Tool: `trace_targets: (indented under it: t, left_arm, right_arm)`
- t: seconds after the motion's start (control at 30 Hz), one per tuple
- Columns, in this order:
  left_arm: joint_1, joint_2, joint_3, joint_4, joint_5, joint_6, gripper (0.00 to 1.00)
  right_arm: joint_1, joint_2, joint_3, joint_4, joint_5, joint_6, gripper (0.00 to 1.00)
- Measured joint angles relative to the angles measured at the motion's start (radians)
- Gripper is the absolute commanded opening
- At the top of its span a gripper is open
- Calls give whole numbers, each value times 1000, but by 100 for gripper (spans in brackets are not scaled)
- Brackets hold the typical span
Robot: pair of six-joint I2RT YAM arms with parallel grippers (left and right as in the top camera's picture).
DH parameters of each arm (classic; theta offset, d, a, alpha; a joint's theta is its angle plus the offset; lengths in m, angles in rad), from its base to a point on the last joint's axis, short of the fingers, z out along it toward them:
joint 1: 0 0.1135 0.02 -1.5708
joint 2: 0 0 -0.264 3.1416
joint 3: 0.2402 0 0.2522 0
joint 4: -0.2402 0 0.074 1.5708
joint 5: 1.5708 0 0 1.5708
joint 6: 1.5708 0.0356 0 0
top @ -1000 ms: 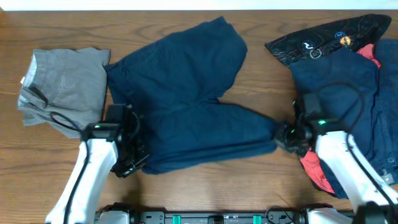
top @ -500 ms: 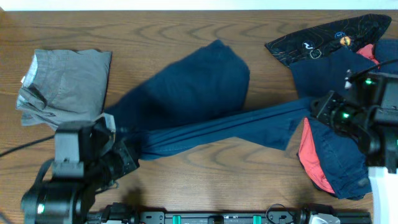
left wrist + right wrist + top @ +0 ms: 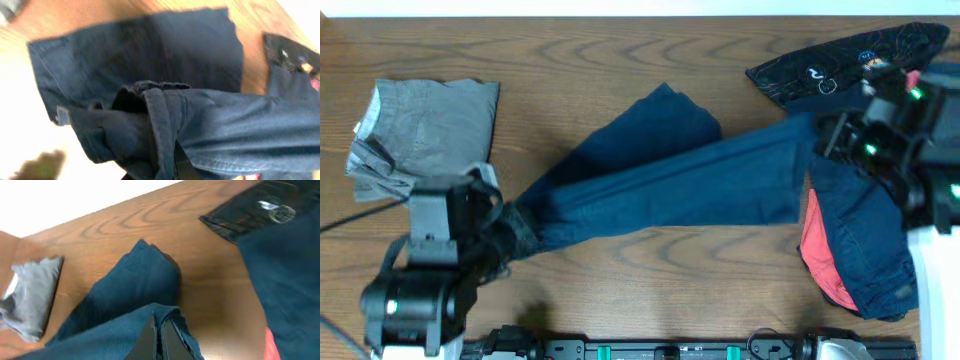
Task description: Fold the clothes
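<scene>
**Navy trousers now pulled out long between both arms**

Since half a second ago the right gripper (image 3: 823,135) has travelled toward 1 o'clock. It has carried its end of the navy trousers (image 3: 670,180) with it, so the raised band of cloth is longer and flatter than before. The left gripper (image 3: 515,232) is raised high and has barely shifted sideways.

Left arm: stationed at 8 o'clock over the bench (image 3: 620,60), wrist turned toward 3 o'clock. Its gripper is clamped on a bunched, seamed end of the trousers; the wrist view shows the cloth gathered into thick folds at the fingers (image 3: 176,162).

Right arm: stationed at 3 o'clock, reaching toward 9 o'clock. Its gripper is closed on the opposite end, with the edge of the fabric pinched between the two fingers (image 3: 150,340).

Trousers: they run across mid-bench from 8 o'clock to 2 o'clock. A second portion lies spread behind the stretched band, toward 12 o'clock.

Other garments:
- The grey garment (image 3: 420,135) lies at 10 o'clock, apart from the trousers.
- The black printed garment (image 3: 820,65) is at 1 o'clock.
- The red garment (image 3: 817,255) is at 4 o'clock, partly under dark blue fabric.
</scene>
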Motion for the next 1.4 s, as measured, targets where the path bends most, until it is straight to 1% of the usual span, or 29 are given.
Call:
trace_targets:
  t: [0.2, 0.37, 0.53, 0.73, 0.77, 0.8, 0.83, 0.87, 0.9, 0.93, 0.97, 1.03, 1.1, 1.17, 1.27, 1.4]
  left_arm:
    - [1, 199, -13, 103, -148, -50, 6]
    - [10, 389, -22, 230, -256, -92, 6]
    - [16, 553, -23, 343, -318, -101, 6]
    - [31, 721, -24, 447, -354, -105, 8]
    - [34, 739, -24, 460, -356, -108, 10]
    - [39, 754, -24, 470, -358, -113, 13]
    - [44, 769, -24, 481, -362, -117, 28]
    - [49, 777, -25, 492, -362, -119, 38]
    - [57, 782, -25, 511, -367, -127, 49]
    - [66, 784, -25, 529, -370, -132, 54]
    - [78, 784, -25, 545, -370, -143, 55]
    - [100, 783, -25, 555, -364, -155, 55]
    - [129, 778, -24, 555, -328, -156, 55]
    - [154, 766, -24, 553, -278, -155, 55]
    - [174, 721, -23, 524, -181, -141, 54]
    - [142, 670, -17, 423, -98, -86, 54]
  right_arm:
    - [102, 188, 0, 212, 24, -40, 1]
    - [169, 329, 0, 378, 56, -55, 1]
    - [214, 457, 0, 512, 99, -60, 1]
    - [263, 589, 1, 656, 132, -60, 2]
    - [270, 606, 1, 678, 137, -60, 3]
    - [276, 621, 1, 690, 141, -60, 8]
    - [284, 639, 1, 706, 143, -58, 15]
    - [291, 653, 1, 722, 146, -55, 29]
    - [298, 668, 1, 730, 148, -58, 39]
    - [305, 679, 1, 729, 152, -59, 45]
    - [309, 685, 1, 721, 159, -60, 56]
    - [312, 685, 1, 677, 187, -59, 65]
    - [309, 682, 3, 618, 218, -60, 72]
    - [292, 672, 5, 516, 253, -40, 75]
    - [242, 631, 6, 333, 282, 13, 75]
    - [163, 568, 6, 111, 280, 45, 74]
